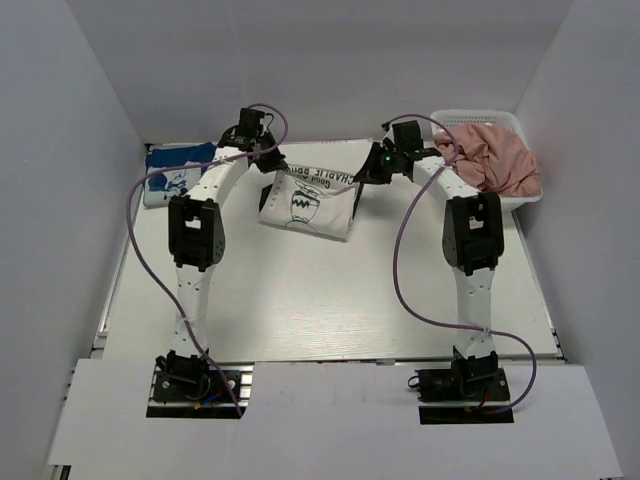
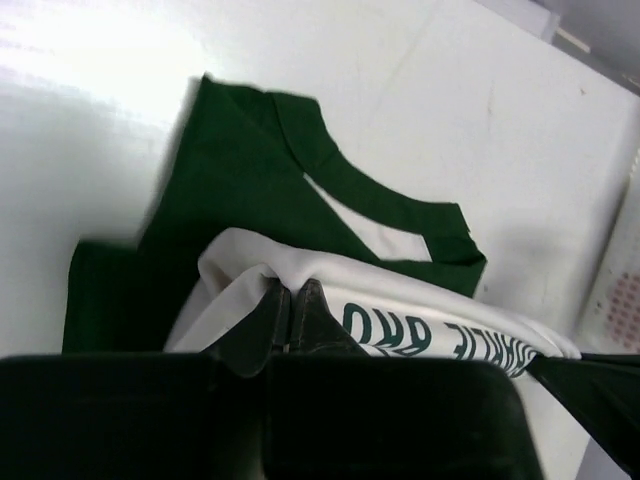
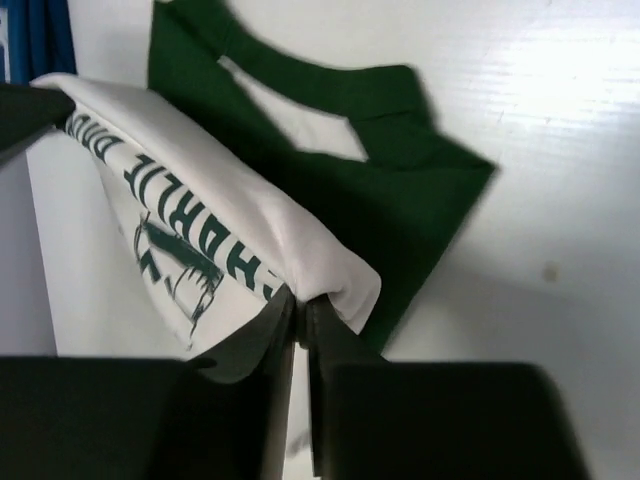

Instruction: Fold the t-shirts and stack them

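Tabletop (image 1: 320, 300) open near; basket (image 1: 472, 115) far right, blue shirt (image 1: 176, 172) left.

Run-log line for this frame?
phase: folding | left gripper: shut on white-green t-shirt | right gripper: shut on same shirt | blue t-shirt: folded, far left | pink shirts: in basket

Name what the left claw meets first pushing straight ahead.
The left claw pinches the white shirt; straight ahead lies green fabric, flat on the table, probably met first. Depth is unclear.
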Tool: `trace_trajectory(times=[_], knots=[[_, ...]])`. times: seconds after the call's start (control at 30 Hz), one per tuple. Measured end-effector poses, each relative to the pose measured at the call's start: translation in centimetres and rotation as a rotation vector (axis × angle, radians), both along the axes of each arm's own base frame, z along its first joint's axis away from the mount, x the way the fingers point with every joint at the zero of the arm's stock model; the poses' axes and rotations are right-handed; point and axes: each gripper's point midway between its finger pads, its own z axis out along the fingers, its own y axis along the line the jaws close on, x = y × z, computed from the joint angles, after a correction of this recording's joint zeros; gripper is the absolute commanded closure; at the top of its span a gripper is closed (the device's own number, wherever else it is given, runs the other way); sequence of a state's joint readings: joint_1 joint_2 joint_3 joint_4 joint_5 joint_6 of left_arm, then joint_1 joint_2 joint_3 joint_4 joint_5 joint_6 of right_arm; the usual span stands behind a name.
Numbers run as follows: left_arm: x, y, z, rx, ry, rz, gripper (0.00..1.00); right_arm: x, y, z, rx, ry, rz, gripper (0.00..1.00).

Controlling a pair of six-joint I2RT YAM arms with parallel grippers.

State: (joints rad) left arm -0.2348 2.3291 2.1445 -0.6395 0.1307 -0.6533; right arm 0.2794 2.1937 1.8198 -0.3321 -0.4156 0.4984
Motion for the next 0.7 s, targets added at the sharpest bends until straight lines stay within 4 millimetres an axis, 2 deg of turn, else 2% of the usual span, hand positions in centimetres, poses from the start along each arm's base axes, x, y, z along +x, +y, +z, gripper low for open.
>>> trace_trajectory(times=[0.03,0.07,0.1,0.13,0.2,0.23,0.33,0.37,0.4,0.5,0.6,0.7], knots=[[0.8,0.1,-0.8,-0.002,0.001,0.002,0.97,1.1,0.1,-0.7,0.008,0.002,-0.004,0.77],[1.6,0.1,-1.7,-0.005,-0.003,0.003,0.85,2.2,0.2,-1.7,0.014,0.009,-0.008,0.69],[2.3,0.3,-2.5,-0.003,-0.009,0.004,0.35,3.4,0.2,-2.7,0.018,0.009,-0.016,0.17],[2.7,0.5,-3.4,-0.001,-0.009,0.003,0.01,4.3,0.2,-3.7,0.022,0.019,-0.026,0.1],[3.5,0.9,-4.8,-0.007,-0.006,0.013,0.0,5.4,-0.1,-5.9,0.007,0.039,-0.028,0.1],[3.7,1.2,-5.3,-0.01,-0.005,0.012,0.0,5.5,0.1,-6.2,0.017,0.044,-0.018,0.1],[4.2,1.7,-5.2,-0.02,-0.018,0.014,0.0,5.6,-0.7,-5.0,-0.015,0.017,-0.025,0.1],[4.4,1.9,-4.6,-0.024,-0.039,0.017,0.0,5.4,-0.9,-4.1,-0.021,-0.007,-0.027,0.1],[4.6,2.1,-3.9,-0.026,-0.06,0.018,0.0,4.5,-1.2,-3.4,-0.034,-0.014,-0.026,0.1],[3.5,2.4,-1.4,-0.016,-0.097,0.019,0.0,1.8,-1.5,0.6,-0.058,-0.06,-0.017,0.1],[1.5,1.6,1.9,-0.025,-0.149,-0.012,0.0,-0.4,-0.1,5.3,-0.04,-0.16,0.019,0.1],[-0.6,0.0,3.9,-0.057,-0.182,-0.065,0.0,-2.2,2.4,7.4,-0.007,-0.227,0.072,0.1]])
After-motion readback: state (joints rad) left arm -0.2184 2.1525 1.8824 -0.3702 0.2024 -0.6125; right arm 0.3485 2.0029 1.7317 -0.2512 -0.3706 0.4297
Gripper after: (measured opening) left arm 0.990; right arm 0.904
